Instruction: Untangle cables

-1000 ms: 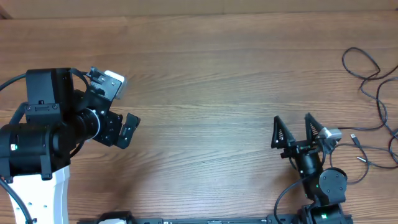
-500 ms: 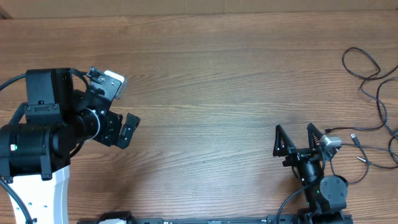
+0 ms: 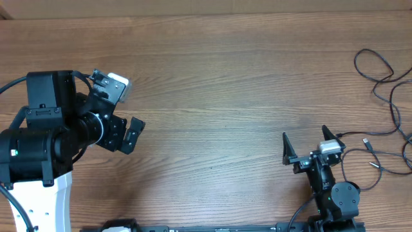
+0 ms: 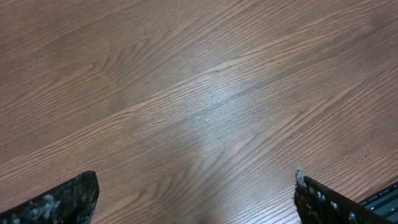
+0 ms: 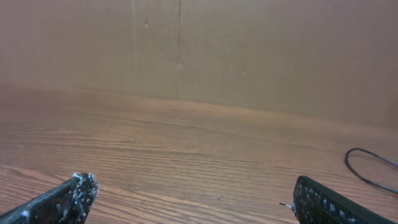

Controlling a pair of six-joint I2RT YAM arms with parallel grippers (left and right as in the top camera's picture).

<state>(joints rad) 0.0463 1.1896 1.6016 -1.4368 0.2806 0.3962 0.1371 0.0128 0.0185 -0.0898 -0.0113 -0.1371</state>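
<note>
The cables are thin black cords lying in loose loops and strands at the table's far right edge, with small plug ends near the lower strands. One black loop shows at the right edge of the right wrist view. My right gripper is open and empty, left of the cables and apart from them; its fingers frame bare wood in its wrist view. My left gripper is open and empty at the far left, over bare wood, far from the cables.
The wooden table spans the whole overhead view. A wall of wooden board rises behind the table in the right wrist view. The left arm's bulky black body stands at the left edge.
My right gripper has drawn back toward the front edge, still open. The left arm and the cables have not moved.
</note>
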